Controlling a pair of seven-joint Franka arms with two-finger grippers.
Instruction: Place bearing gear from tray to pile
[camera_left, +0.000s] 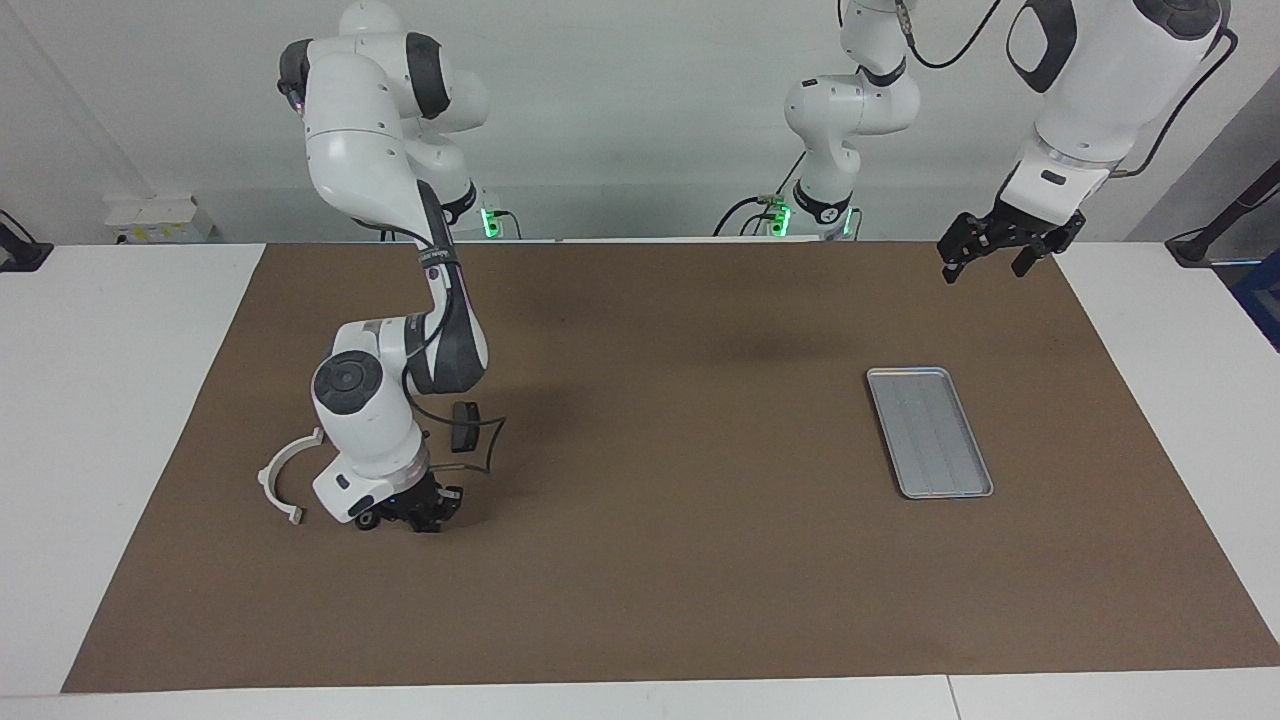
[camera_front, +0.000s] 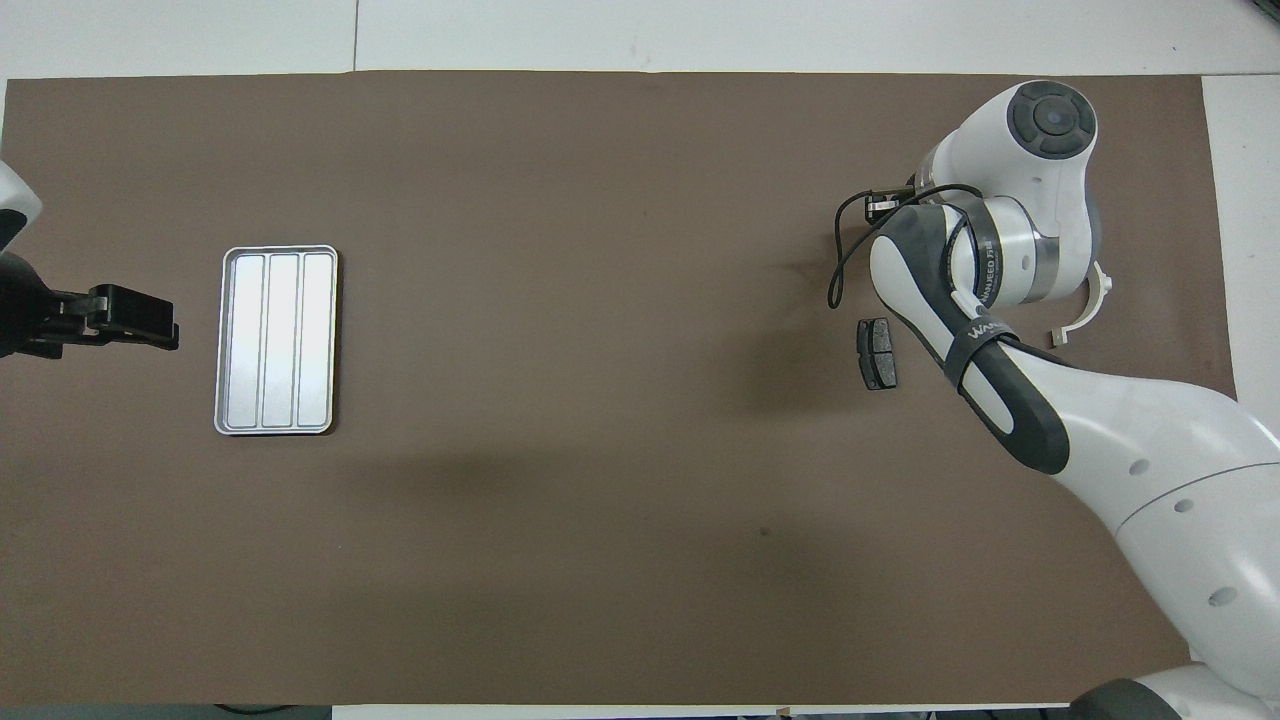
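Tray (camera_left: 929, 431) near left-arm end of tabletop (camera_left: 700, 600), no gear visible in it. My right hand (camera_left: 418, 510) low at pile, beside white bracket (camera_left: 283, 478); grip unreadable. My left hand (camera_left: 1005, 243) waits raised, fingers apart.

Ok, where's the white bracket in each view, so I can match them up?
Facing view: the white bracket lies on the brown mat at the right arm's end, beside the lowered right claw.
Overhead view: the bracket is mostly hidden under the right arm; only one curved end shows.
Shared landmark: the dark brake pad, nearer the robots than the bracket.
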